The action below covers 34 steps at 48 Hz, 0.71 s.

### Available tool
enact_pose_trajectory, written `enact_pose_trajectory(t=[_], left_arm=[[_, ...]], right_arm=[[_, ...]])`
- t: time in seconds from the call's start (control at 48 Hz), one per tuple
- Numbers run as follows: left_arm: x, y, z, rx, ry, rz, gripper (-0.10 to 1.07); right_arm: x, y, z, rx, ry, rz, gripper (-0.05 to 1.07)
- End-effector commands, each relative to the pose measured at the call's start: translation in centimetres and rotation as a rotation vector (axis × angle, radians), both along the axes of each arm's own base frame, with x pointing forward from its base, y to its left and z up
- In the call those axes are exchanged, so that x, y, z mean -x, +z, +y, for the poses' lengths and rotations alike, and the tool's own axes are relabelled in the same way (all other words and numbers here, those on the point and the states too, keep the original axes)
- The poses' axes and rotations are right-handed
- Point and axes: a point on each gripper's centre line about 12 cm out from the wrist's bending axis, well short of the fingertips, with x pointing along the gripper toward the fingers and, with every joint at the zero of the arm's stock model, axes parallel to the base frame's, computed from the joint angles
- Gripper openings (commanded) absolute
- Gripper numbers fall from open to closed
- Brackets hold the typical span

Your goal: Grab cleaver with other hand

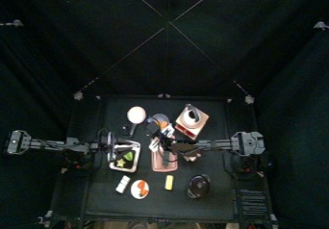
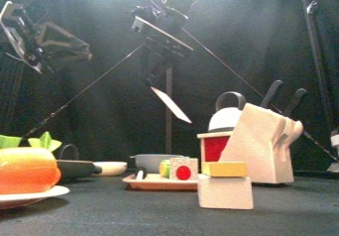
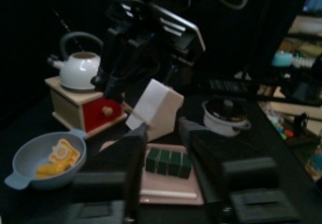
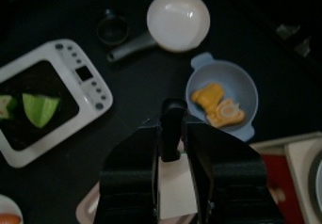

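The cleaver (image 2: pixel 169 103) hangs blade-down above the middle of the table, its pale blade tilted. My right gripper (image 2: pixel 162 44) is shut on the cleaver's dark handle (image 4: pixel 170 134), reaching in from the right (image 1: pixel 164 132). In the left wrist view the cleaver's blade (image 3: pixel 151 104) shows a short way ahead of my left gripper (image 3: pixel 161 148), which is open with nothing between its jaws. That left gripper (image 2: pixel 27 32) is raised at the left, apart from the cleaver.
A white kettle (image 2: pixel 228 111) sits on a red and wood box beside a knife block (image 2: pixel 265 141). Below the cleaver are a blue bowl (image 4: pixel 224 96) of orange food, a white plate (image 4: pixel 179 19), a white scale (image 4: pixel 51 96) and a white pot (image 3: pixel 227 117) with a dark lid.
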Motion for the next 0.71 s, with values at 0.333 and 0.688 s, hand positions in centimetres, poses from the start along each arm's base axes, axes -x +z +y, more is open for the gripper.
enact_pose_trajectory(t=[0.333, 0.688], left_arm=[[-2.6, 3.1, 3.4, 0.054, 0.159, -0.101, 1.04], [-5.6, 3.0, 6.4, 0.181, 0.329, -0.073, 1.03]], right_arm=[[0.5, 7.6, -3.8, 0.078, 0.049, -0.422, 0.49], [0.6, 9.7, -4.9, 0.231, 0.004, -0.563, 0.49]])
